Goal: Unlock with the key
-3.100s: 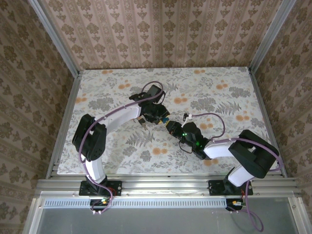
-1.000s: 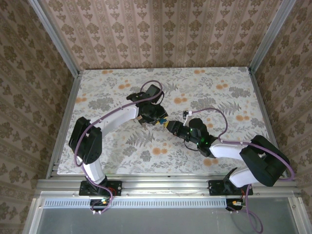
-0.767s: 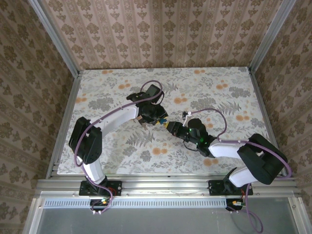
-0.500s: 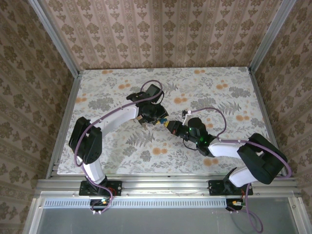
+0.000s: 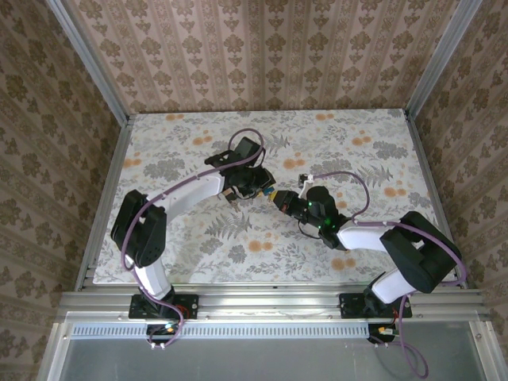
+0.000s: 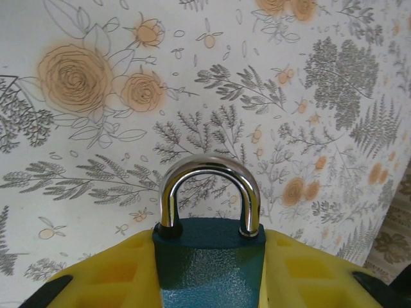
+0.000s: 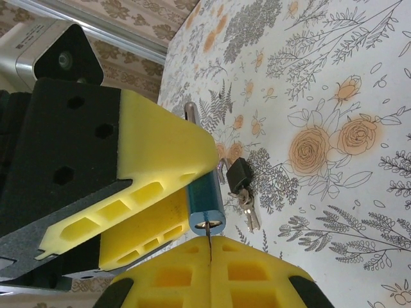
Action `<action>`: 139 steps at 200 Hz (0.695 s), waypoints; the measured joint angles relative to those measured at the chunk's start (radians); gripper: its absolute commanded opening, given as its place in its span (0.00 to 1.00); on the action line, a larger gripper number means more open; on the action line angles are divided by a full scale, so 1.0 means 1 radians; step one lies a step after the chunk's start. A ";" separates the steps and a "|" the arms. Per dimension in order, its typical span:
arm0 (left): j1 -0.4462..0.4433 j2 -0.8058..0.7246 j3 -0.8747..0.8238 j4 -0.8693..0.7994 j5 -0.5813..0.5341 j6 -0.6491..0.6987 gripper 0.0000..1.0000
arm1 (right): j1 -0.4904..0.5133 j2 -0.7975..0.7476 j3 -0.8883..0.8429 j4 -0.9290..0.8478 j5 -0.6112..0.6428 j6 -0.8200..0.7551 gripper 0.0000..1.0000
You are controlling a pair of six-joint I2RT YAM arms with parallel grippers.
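Padlock (image 6: pixel 209 263) is clamped in the left hand (image 6: pixel 209 279), shackle (image 6: pixel 209 165) pointing away. The right hand (image 7: pixel 210 255) is pressed shut on the key (image 7: pixel 209 242), its blade meeting the keyhole (image 7: pixel 207 225).

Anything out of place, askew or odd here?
Nothing looks damaged or askew. One oddity: a second, small black padlock with keys lies on the table near the blue padlock held in the left end effector.
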 measured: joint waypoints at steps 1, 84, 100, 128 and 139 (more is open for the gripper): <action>0.000 -0.001 -0.003 0.003 0.001 0.000 0.35 | 0.000 0.000 0.000 0.000 0.000 0.000 0.00; 0.010 -0.050 -0.085 0.154 0.061 -0.004 0.34 | -0.023 -0.003 0.000 0.034 -0.019 0.022 0.06; 0.011 -0.051 -0.093 0.171 0.068 -0.008 0.34 | -0.027 -0.003 0.000 0.037 -0.023 0.021 0.01; 0.013 -0.057 -0.108 0.190 0.074 -0.013 0.34 | -0.029 -0.004 0.000 0.037 -0.028 0.024 0.00; 0.013 -0.062 -0.118 0.203 0.074 -0.016 0.33 | -0.031 -0.004 0.000 0.037 -0.032 0.024 0.00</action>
